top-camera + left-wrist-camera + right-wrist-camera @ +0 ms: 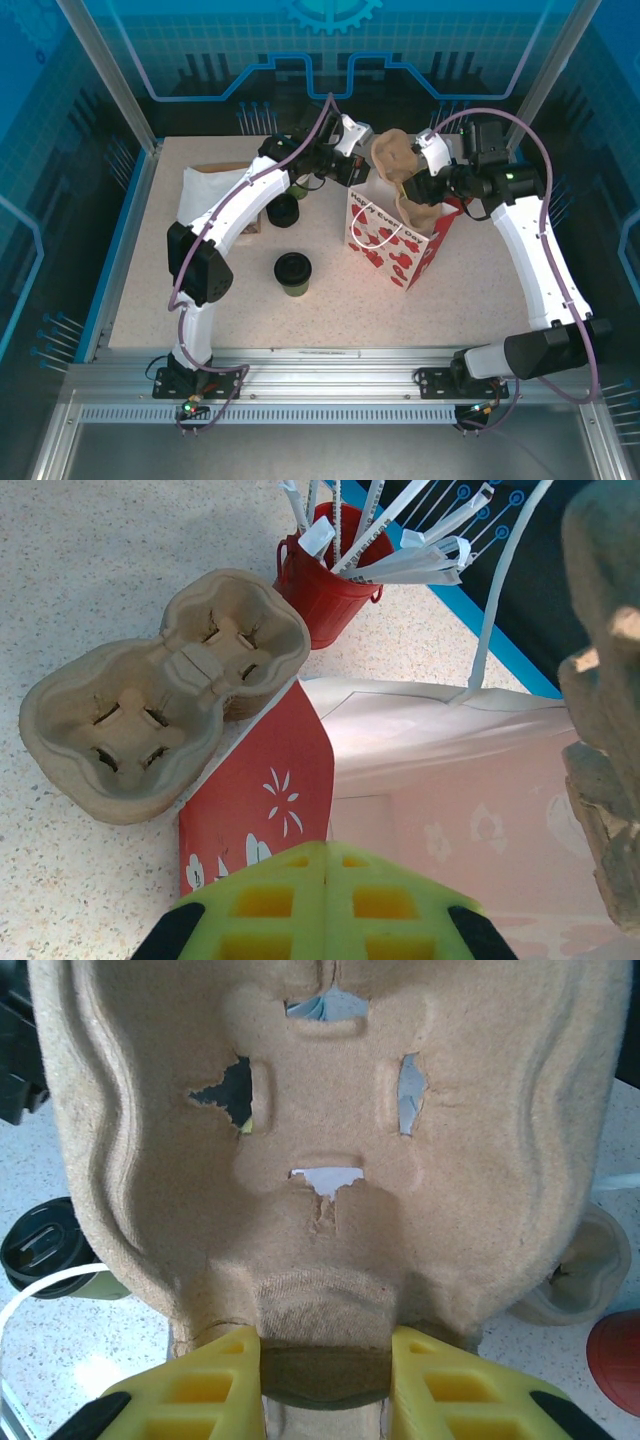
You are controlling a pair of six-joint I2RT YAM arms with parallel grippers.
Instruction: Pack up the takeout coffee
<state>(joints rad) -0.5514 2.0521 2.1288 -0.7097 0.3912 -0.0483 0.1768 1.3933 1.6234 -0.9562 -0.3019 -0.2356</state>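
Nearest my arm bases, the takeout coffee point(293, 272) stands upright on the speckled worktop point(150, 300). It is left of the bag, well apart from both arms, and not yet packed.

Step in hand, as I read it: seat the moulded brown pulp cup carrier point(330, 1140) in the white paper gift bag with red hearts point(395, 245).
- Right gripper point(325, 1375): jaws part open, clamped across the narrow middle of the carrier. The carrier hangs tilted over the bag mouth.
- Left gripper point(325, 890): jaws fully closed at the bag's far-left rim, apparently pinching the paper so the mouth gapes.

To do it well: hold the left pinch firm and bring the carrier level, pockets up. Lower slowly down the middle of the opening, and let go only once it sits flat on the bag floor. Risk: a pulp corner snagging the rim and toppling the bag.

The coffee is a small olive-green paper cup with a round black plastic lid that looks level. I judge it light and crushable.
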